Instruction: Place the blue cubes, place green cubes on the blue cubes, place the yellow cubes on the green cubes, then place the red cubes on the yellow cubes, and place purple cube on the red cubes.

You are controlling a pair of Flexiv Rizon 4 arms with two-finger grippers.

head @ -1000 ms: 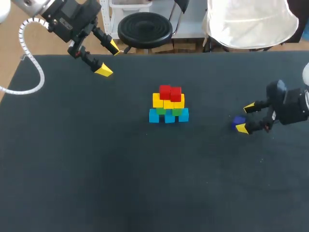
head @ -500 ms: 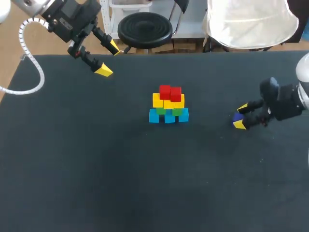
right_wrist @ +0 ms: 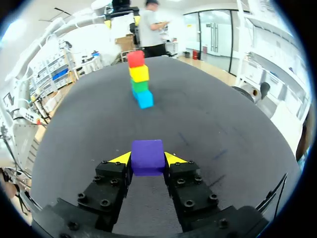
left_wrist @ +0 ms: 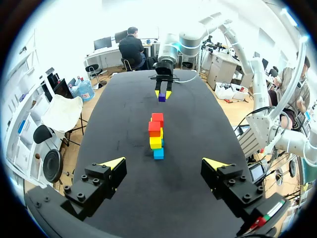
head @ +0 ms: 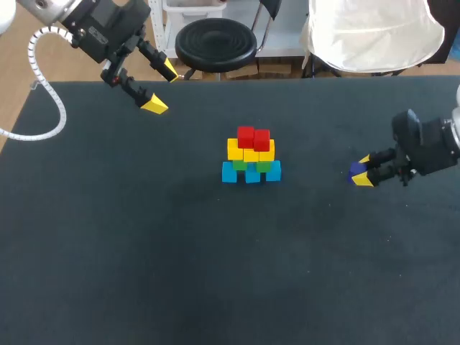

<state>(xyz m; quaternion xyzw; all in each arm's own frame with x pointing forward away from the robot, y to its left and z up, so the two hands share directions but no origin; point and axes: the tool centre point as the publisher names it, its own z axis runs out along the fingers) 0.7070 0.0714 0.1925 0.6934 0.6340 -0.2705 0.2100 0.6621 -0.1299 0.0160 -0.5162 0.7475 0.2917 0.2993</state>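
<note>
1. While the left gripper point(head: 162, 88) hangs over the far left corner of the table point(head: 108, 251), its fingers wide apart and holding nothing, it has no part in the step in hand.
2. At the middle stands the stack: blue cubes point(head: 251, 174) at the bottom, green cubes point(head: 264, 166) on them, yellow cubes point(head: 250, 152) above, and two red cubes point(head: 253, 137) on top, touching side by side. Four layers look finished, so I judge that only the last one remains.
3. To the right, well apart from the stack, the right gripper point(head: 364, 170) is clamped on the purple cube point(head: 355, 171). The step in hand looks like the pick. I cannot tell whether the cube is clear of the table.
4. The next move calls for a lift above the red cubes, a carry leftward, and a gentle descent centred on their seam. A sideways knock could topple the stack.
5. The head view alone shows how wide the layers are, but the fingers half hide the purple cube there. The right wrist view shows the grip plainly, one yellow tip against each of two opposite faces, with the stack ahead seen end-on as one column. The left wrist view shows the stack from its other end, with the right gripper beyond it.
</note>
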